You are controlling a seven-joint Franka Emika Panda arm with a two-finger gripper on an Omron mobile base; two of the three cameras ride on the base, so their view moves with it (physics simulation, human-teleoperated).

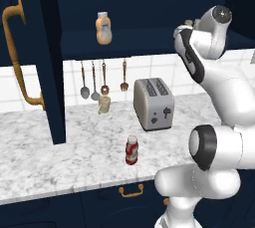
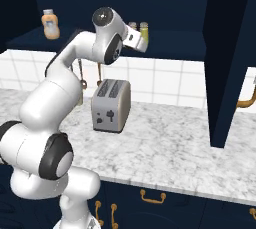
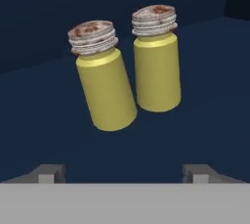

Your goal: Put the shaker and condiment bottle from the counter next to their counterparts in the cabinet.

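Two yellow shakers with tan-grey caps stand on the cabinet shelf (image 3: 205, 120). The left shaker (image 3: 104, 85) is upright, and so is the twin shaker (image 3: 156, 61) beside it. My gripper (image 3: 124, 171) is open just in front of them, its fingers spread wide and holding nothing. From the right base view the hand (image 2: 136, 39) reaches up to the shelf by the shakers (image 2: 144, 32). The red condiment bottle (image 1: 131, 150) stands on the marbled counter (image 1: 60, 157) near its front edge. A peach-orange bottle (image 1: 103, 28) sits further left on the shelf.
A grey toaster (image 1: 153, 103) stands on the counter behind the red bottle. Utensils (image 1: 102, 80) hang on the tiled wall, with a small pale object (image 1: 104, 104) below them. Open navy cabinet doors (image 1: 30, 57) (image 2: 227, 58) with brass handles hang at both sides.
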